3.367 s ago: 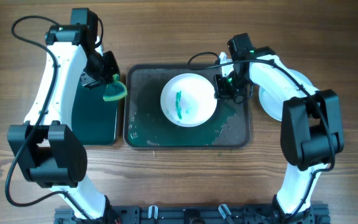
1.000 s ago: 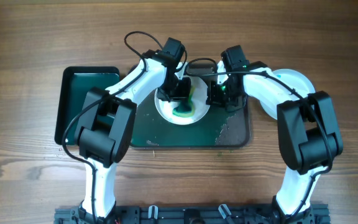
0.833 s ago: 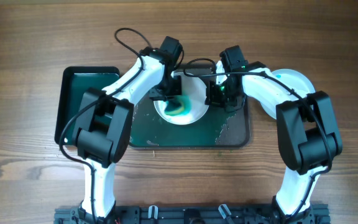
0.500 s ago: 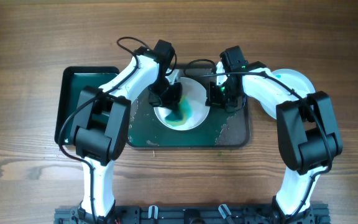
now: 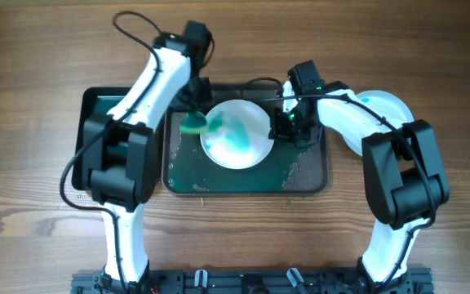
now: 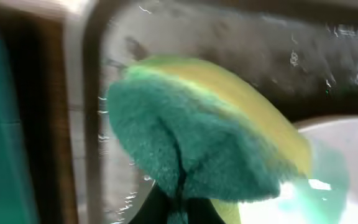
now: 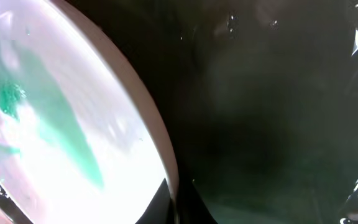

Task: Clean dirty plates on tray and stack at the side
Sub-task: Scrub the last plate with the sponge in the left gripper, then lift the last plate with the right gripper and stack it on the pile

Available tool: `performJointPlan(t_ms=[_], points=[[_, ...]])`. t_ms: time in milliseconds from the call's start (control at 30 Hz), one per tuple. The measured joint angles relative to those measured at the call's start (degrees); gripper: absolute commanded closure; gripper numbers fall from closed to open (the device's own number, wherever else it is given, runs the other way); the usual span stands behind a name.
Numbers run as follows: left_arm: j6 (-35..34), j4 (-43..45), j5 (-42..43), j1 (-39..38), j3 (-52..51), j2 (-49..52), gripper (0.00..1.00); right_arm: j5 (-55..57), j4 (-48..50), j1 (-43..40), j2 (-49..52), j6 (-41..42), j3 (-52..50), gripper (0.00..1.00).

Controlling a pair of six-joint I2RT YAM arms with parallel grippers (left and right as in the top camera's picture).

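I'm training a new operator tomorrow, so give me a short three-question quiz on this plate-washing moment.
1. True or false: the green-and-yellow sponge lies loose, gripped by nothing.
2. What do the jaws of the right gripper hold? A) the rim of the round white plate; B) the sponge; C) nothing.
3. Fill the blank: the smear on the plate is ___ in colour.

Key: 1 false, the left gripper holds it; 2 A; 3 green.
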Motion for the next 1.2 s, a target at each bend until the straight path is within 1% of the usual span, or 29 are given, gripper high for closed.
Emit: performJointPlan(t_ms=[67,133,200,267,300,433,467,600,733,767,800,900,1000,1200], points=[[-0.3,-4.0,-2.0,1.0,0.5,-2.1,0.96,0.0,0.0,0.0,0.0,0.0,0.0,0.96],[-0.4,-9.1,-2.7,2.0,0.7,-6.7,0.96,0.4,0.0,0.0,0.0,0.0,0.0,0.96],[-0.4,-13.2,-2.7,4.5,0.7,-10.3,0.96,3.6,-0.6,0.5,-1.3,-0.2,-0.3,0.96],[-0.2,-14.5,-3.5,11.3,1.0,-12.8,0.96,12.7,-1.5,3.5,-7.5,-0.7,-0.8,0.96],[0.1,-14.4,-3.5,13.4,1.0,-12.7,0.96,17.9,-1.9,5.4,-10.2,-0.7,-0.8,0.96],[0.7,-12.8,-3.6,17.9,1.0,-12.7,0.96,36.8,-2.8,14.8,-18.8,-1.1,-0.8,0.96],[0.7,-12.5,-3.6,18.5,1.0,-12.7,0.96,43.2,-3.9,17.9,-20.2,-1.0,-0.8,0.96],[0.9,-12.4,-3.5,18.4,1.0,-12.7,0.96,63.0,-6.3,25.1,-21.2,-1.0,-0.8,0.96],[0.9,-12.4,-3.5,18.4,1.0,-12.7,0.96,79.9,-6.4,31.5,-22.3,-1.1,-0.8,0.96],[0.9,-12.3,-3.5,18.4,1.0,-12.7,0.96,82.3,-6.4,32.5,-22.4,-1.4,-0.8,0.96],[0.9,-12.3,-3.5,18.4,1.0,-12.7,0.96,89.2,-6.4,34.5,-22.4,-2.5,-0.8,0.96],[0.9,-11.4,-2.2,18.4,1.0,-12.7,0.96,99.6,-5.6,37.4,-22.5,-5.7,-0.8,0.96],[0.9,-11.3,-2.0,18.4,1.0,-12.7,0.96,105.2,-3.1,38.4,-22.5,-8.7,-0.8,0.96],[0.9,-11.3,-2.0,18.4,1.0,-12.7,0.96,108.7,-1.8,38.4,-22.5,-10.9,-0.8,0.95]])
